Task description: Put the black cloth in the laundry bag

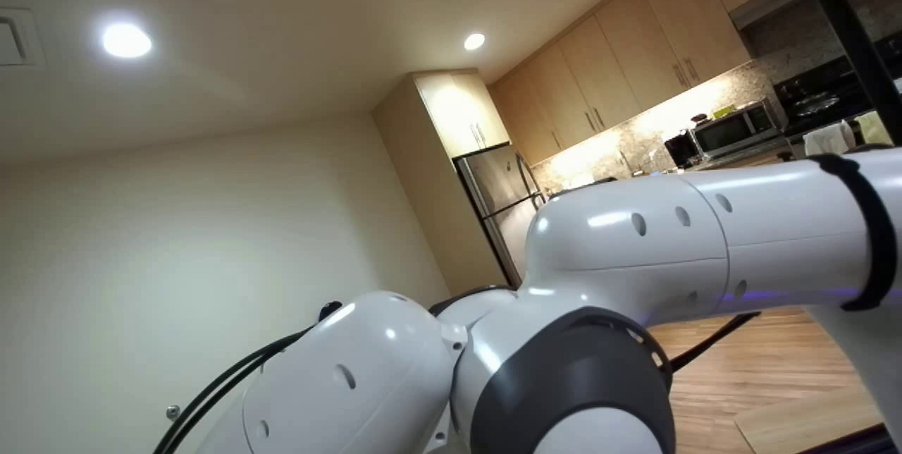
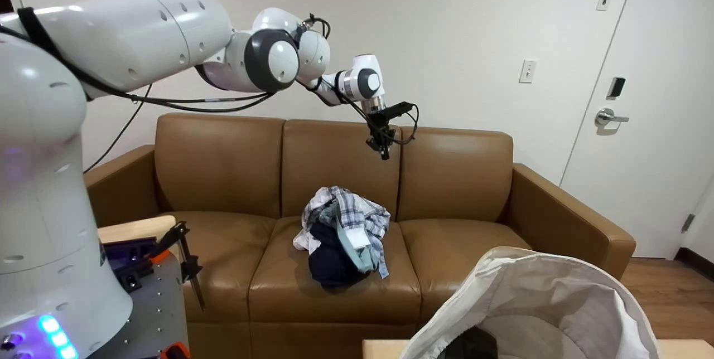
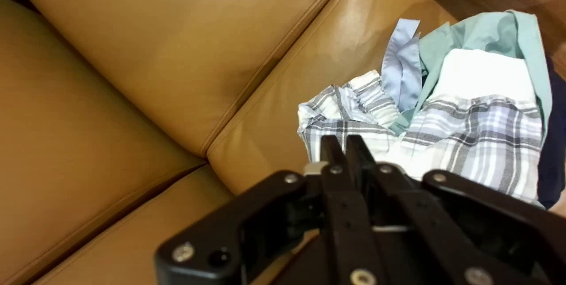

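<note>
- Gripper, foremost in the wrist view: its fingers are clenched on nothing; no fabric is seen caught between the tips.
- Pile of laundry, on the sofa: shown below the fingers and apart from them. Just beyond the tips in the wrist view, a checked garment and a pale green garment are seen uppermost.
- Dark blue garment: partly covered by paler pieces, on the side of the pile farther from the fingers.
- Black cloth, as the dark blue garment is judged to be: still in the pile on the sofa, lower than the fingers and well apart from them; partly cut off from view.
- Step in hand, as judged: the cloth is yet to be grasped, and the fingers are best opened and lowered to it, clear of the paler pieces, so that no loose tie is snagged.
- Grasp of the dark blue garment: the fingers should be parted before descent, a free fold pinched at its uncovered side, and the lift made slowly, so that overlying pieces are shed before the bag is reached.
</note>
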`<state>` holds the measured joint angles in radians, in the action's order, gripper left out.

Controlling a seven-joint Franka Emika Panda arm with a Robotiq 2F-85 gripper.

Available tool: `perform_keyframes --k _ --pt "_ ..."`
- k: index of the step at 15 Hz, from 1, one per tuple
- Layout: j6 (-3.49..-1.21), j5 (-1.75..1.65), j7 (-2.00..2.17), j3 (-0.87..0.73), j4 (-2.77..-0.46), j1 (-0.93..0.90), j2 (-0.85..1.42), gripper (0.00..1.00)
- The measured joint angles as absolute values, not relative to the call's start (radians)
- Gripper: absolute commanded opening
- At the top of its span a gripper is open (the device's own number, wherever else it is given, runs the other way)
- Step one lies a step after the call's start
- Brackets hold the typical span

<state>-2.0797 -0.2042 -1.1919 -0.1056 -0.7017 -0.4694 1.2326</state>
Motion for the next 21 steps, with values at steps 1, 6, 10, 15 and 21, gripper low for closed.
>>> perform_keyframes --k 1,6,10,15,21 --pt "-2.080 -0.204 -1.192 -0.106 -0.702 -0.469 1.233 0.41" --pt "-2.107 -0.204 -1.209 -0.083 -0.697 -0.472 1.244 0.74" --pt "-2.160 -0.205 -1.322 -0.033 -0.685 -0.478 1.277 0.99" --pt "-2.180 -0.202 -1.545 0.054 -0.667 -0.481 1.339 1.00" --pt "-2.081 -0.187 -1.745 0.170 -0.634 -0.458 1.391 1.00"
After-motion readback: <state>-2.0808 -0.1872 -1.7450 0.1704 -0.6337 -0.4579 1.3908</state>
